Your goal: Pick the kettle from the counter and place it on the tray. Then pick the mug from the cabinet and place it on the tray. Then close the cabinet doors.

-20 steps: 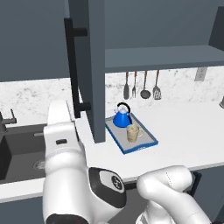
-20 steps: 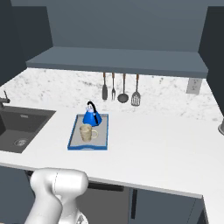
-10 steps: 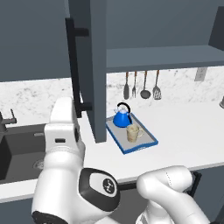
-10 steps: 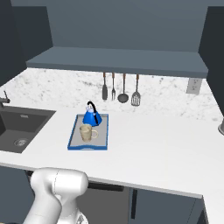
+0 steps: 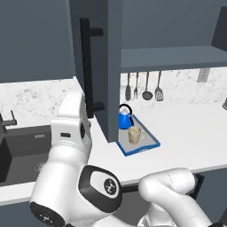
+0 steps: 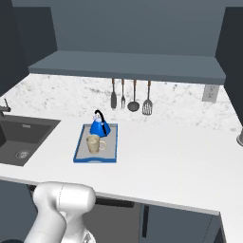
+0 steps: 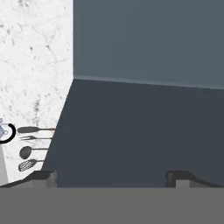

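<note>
On the tray (image 6: 79,154), the kettle (image 6: 99,126) and mug (image 6: 94,143) are already placed. Door closing is judged next: the gripper (image 7: 112,177), fingers spread and empty, is faced toward the cabinet door (image 5: 98,66), which is to be pushed shut.

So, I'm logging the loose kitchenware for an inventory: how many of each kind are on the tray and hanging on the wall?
Kettle: 1
Mug: 1
Hanging utensils: 4
Total: 6, with the kettle and mug both on the tray.
</note>
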{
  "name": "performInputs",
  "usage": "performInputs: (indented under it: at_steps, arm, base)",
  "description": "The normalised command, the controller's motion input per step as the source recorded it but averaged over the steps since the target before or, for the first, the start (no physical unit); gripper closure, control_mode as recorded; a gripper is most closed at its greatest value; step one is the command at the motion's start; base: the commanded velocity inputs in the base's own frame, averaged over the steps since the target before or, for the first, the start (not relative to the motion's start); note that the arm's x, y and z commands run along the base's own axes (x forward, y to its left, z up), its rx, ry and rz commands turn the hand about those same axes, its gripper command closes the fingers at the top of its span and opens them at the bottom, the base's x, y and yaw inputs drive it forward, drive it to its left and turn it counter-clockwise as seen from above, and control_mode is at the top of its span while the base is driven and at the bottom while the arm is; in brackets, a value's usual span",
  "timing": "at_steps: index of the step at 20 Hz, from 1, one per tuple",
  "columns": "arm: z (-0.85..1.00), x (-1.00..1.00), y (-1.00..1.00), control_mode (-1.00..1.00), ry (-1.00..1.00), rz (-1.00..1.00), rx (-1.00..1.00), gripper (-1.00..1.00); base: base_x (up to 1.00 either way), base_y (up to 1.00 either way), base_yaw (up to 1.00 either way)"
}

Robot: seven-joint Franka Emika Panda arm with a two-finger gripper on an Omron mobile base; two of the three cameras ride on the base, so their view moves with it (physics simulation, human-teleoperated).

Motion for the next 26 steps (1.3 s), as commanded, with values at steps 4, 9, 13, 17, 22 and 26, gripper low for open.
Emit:
performInputs:
  at_steps: [4,9,13,17,22,26]
  arm:
    - [0.00,0.25,-0.39,-1.00,0.00,-0.08,0.00,-1.00]
    - [-0.04,0.28,-0.46,-1.00,0.00,-0.07,0.00,-1.00]
    - [0.00,0.32,-0.47,-1.00,0.00,-0.05,0.00,-1.00]
    - [0.00,0.30,-0.45,-1.00,0.00,-0.04,0.00,-1.00]
    - [0.07,0.26,-0.49,-1.00,0.00,-0.04,0.00,-1.00]
    - [0.11,0.21,-0.51,-1.00,0.00,-0.05,0.00,-1.00]
  base:
    - [0.00,0.00,0.00]
    - [0.00,0.00,0.00]
    - [0.00,0.00,0.00]
    - [0.00,0.00,0.00]
    - [0.00,0.00,0.00]
    - [0.00,0.00,0.00]
